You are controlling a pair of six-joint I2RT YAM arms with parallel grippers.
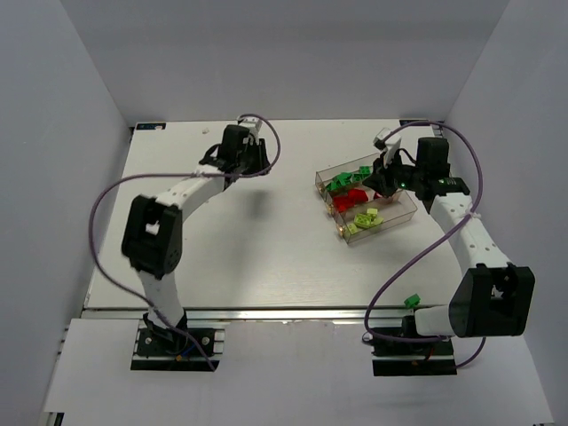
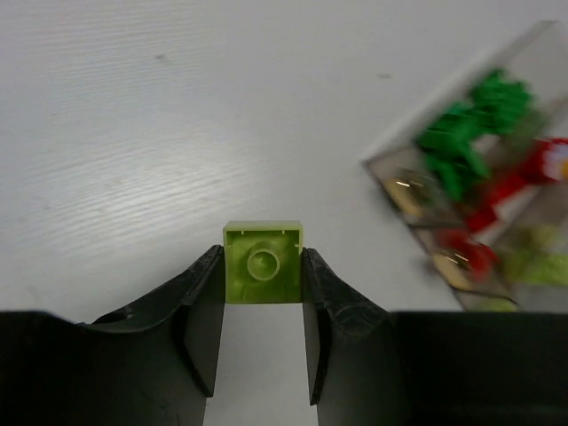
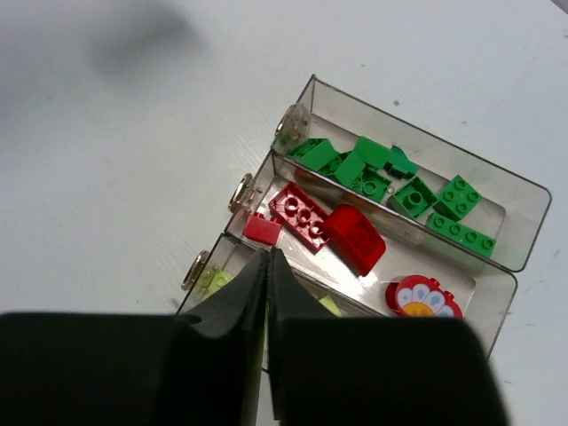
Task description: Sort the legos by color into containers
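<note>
My left gripper (image 2: pixel 263 259) is shut on a lime yellow-green brick (image 2: pixel 263 282), held above bare table at the back left (image 1: pixel 253 158). The clear three-bin tray (image 1: pixel 406 213) stands at the right. Its far bin holds dark green bricks (image 3: pixel 390 182), the middle bin red bricks (image 3: pixel 328 226), and the near bin lime bricks (image 3: pixel 213 280). My right gripper (image 3: pixel 268 259) is shut with nothing visible between its fingers. It hangs over the tray. The tray also shows, blurred, in the left wrist view (image 2: pixel 390 169).
A round red piece with a flower print (image 3: pixel 422 297) lies in the middle bin. A lone dark green brick (image 1: pixel 413 302) sits near the table's front edge beside the right arm. Grey walls close in the table on three sides.
</note>
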